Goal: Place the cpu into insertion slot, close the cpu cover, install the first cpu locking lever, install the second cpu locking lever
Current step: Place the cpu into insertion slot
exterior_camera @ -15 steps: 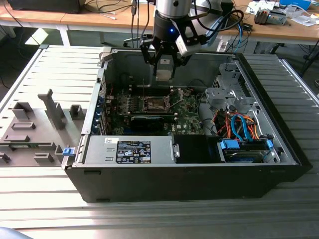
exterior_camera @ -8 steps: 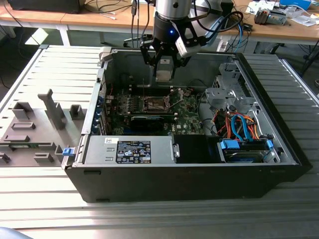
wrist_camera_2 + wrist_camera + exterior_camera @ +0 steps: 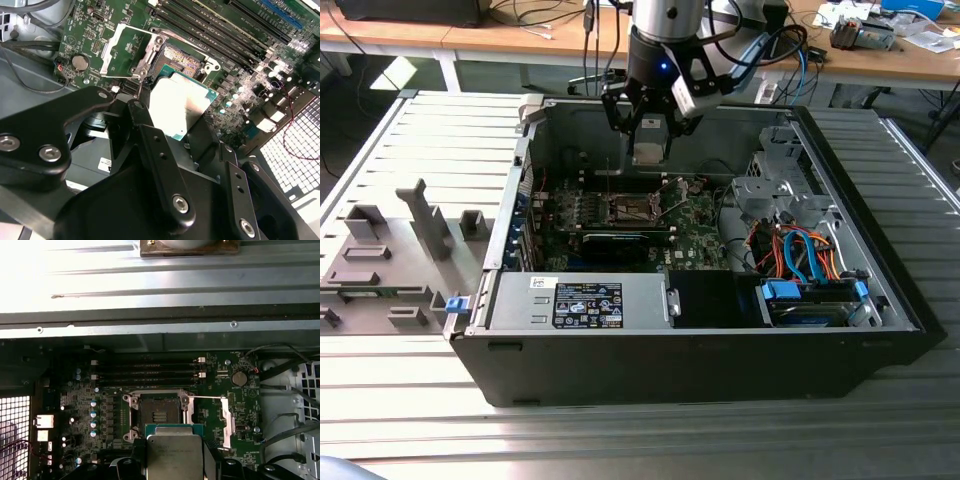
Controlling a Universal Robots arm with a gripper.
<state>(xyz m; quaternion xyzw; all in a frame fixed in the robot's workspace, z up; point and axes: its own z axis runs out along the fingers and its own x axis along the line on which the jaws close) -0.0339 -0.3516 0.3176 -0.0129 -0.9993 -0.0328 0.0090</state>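
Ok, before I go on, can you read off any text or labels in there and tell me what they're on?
No text here can be read.
Black-and-white sticker on the grey metal power supply box: print too small.
Top of the silvery-grey square cpu: faint marks, blurred.
Green motherboard: white lettering too small.

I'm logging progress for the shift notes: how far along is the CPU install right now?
Done: nothing is seated; the insertion slot is bare, its contacts exposed. In hand: the gripper holds the cpu above the motherboard, near the slot. Left: the cpu cover stands flipped open, so seating, closing and both locking steps remain.
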